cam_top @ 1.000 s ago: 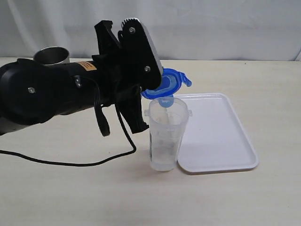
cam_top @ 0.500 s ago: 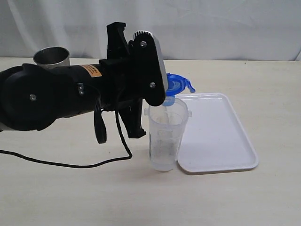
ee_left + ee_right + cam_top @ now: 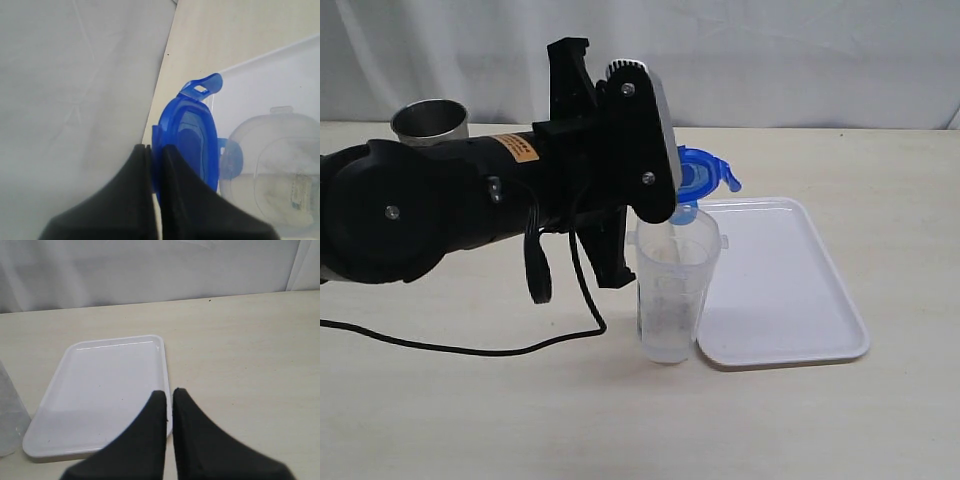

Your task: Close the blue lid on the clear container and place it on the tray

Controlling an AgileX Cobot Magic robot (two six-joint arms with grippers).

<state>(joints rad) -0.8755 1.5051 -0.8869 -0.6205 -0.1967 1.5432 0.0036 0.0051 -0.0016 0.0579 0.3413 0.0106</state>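
At the far left of the counter (image 3: pixel 880 410), toward the back, a steel cup (image 3: pixel 428 118) is seen standing upright, partly hidden by the black left arm (image 3: pixel 440 215), which reaches across toward the middle. A black cable (image 3: pixel 470 348) is trailed from the arm over the counter. The left gripper (image 3: pixel 156 150) is closed down to a thin gap, and the rim of the blue lid (image 3: pixel 192 135) is pinched between its fingertips. The lid (image 3: pixel 702 176) is held tilted on edge in the air, just above the back of the open mouth of the clear container (image 3: pixel 672 290), with one tab hanging at the rim. The container is stood upright on the counter, uncovered, just beside the left edge of the white tray (image 3: pixel 790 290), not on it. In the right wrist view the right gripper (image 3: pixel 169 392) is shown fully closed with nothing held, hanging above the tray (image 3: pixel 105 385) at one of its edges.
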